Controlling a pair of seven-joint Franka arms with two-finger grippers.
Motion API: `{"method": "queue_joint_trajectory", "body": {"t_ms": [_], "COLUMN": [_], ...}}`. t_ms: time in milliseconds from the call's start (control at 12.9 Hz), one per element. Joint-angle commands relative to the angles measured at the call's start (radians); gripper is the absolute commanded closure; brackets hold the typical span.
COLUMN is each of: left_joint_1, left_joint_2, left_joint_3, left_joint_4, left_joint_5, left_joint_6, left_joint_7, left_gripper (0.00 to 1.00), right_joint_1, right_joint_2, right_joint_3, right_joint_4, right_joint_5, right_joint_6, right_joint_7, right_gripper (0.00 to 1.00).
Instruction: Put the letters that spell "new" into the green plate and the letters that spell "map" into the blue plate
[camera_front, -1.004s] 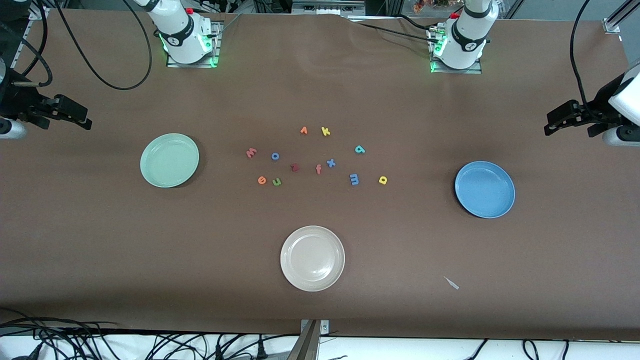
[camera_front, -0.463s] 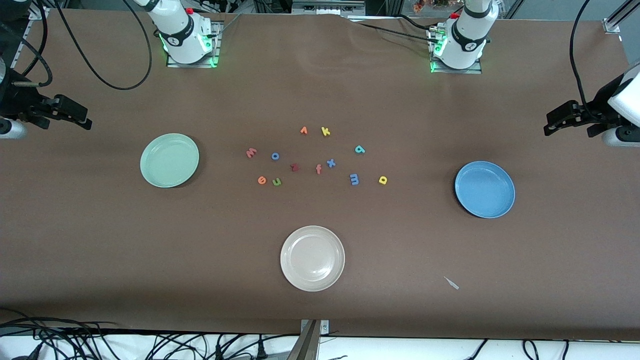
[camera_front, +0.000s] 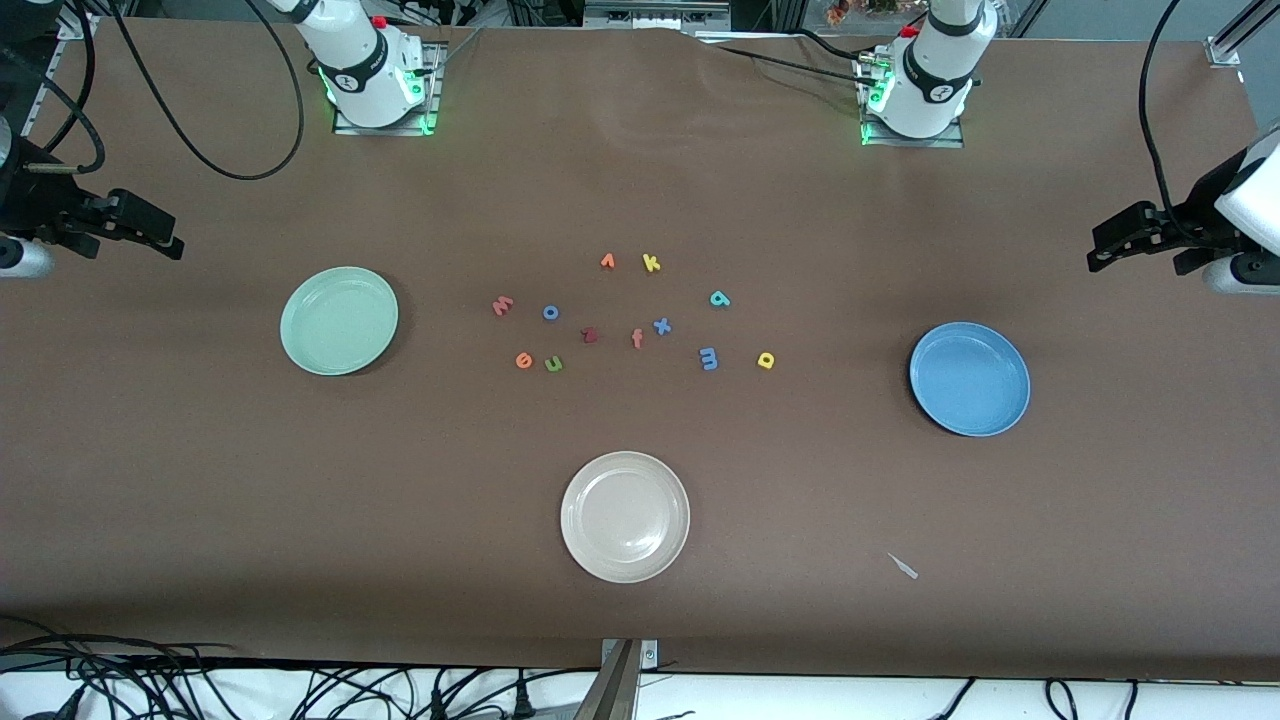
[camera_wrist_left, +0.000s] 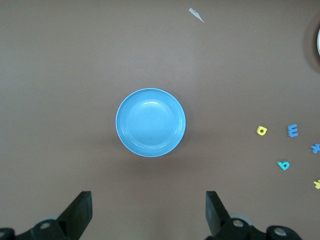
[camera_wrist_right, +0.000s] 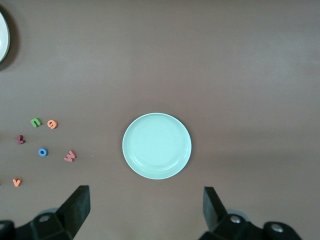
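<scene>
1. Nothing has been sorted yet: the green plate (camera_front: 339, 321) and the blue plate (camera_front: 969, 378) both lie empty, and all the foam letters sit loose in a cluster at the middle of the tabletop (camera_front: 200, 480).
2. The left claw (camera_front: 1130, 235) hangs high over the left arm's end of the tabletop, fingers spread wide and holding nothing. Its wrist view looks straight down on the blue plate.
3. The right claw (camera_front: 135, 228) hangs over the right arm's end, also wide open and empty, with the green plate below its camera.
4. For "new": the green n (camera_front: 553, 364) and orange e (camera_front: 524, 360) lie side by side, the salmon-pink w (camera_front: 503, 305) a little farther from the front camera, all on the cluster's green-plate side.
5. For "map": the blue m (camera_front: 709, 358), yellow a (camera_front: 766, 360) and teal p (camera_front: 719, 298) lie on the blue-plate side.
6. Judged next move: either arm descends to a nearby letter, which calls for a low, narrow pinch.
7. The letters look thin, soft and matte. The plates are smooth, round and raised-rimmed.
8. A beige plate (camera_front: 625, 516) sits toward the front edge.
</scene>
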Motion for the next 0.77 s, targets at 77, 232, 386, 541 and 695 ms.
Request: {"method": "queue_joint_trajectory", "body": {"t_ms": [77, 232, 386, 541, 695], "left_joint_1": [0.004, 0.004, 0.004, 0.004, 0.004], "left_joint_2": [-0.005, -0.005, -0.003, 0.001, 0.003], "left_joint_3": [0.002, 0.002, 0.002, 0.002, 0.002], "left_joint_4": [-0.007, -0.007, -0.007, -0.005, -0.005], "left_joint_5": [-0.013, -0.013, -0.013, -0.013, -0.011], "left_joint_6": [0.008, 0.007, 0.007, 0.007, 0.007], "left_joint_7": [0.020, 0.020, 0.022, 0.022, 0.022], "left_gripper": [0.00, 0.00, 0.00, 0.00, 0.00], "right_joint_1": [0.000, 0.000, 0.000, 0.000, 0.000], "right_joint_2": [-0.010, -0.010, -0.010, -0.010, -0.004], "right_joint_3": [0.002, 0.002, 0.002, 0.002, 0.003], "right_joint_4": [0.000, 0.000, 0.000, 0.001, 0.001], "right_joint_5": [0.001, 0.001, 0.001, 0.003, 0.003], "right_joint_6": [-0.010, -0.010, -0.012, -0.012, 0.002], "right_joint_7": [0.006, 0.006, 0.006, 0.006, 0.006], "right_gripper": [0.00, 0.00, 0.00, 0.00, 0.00]}}
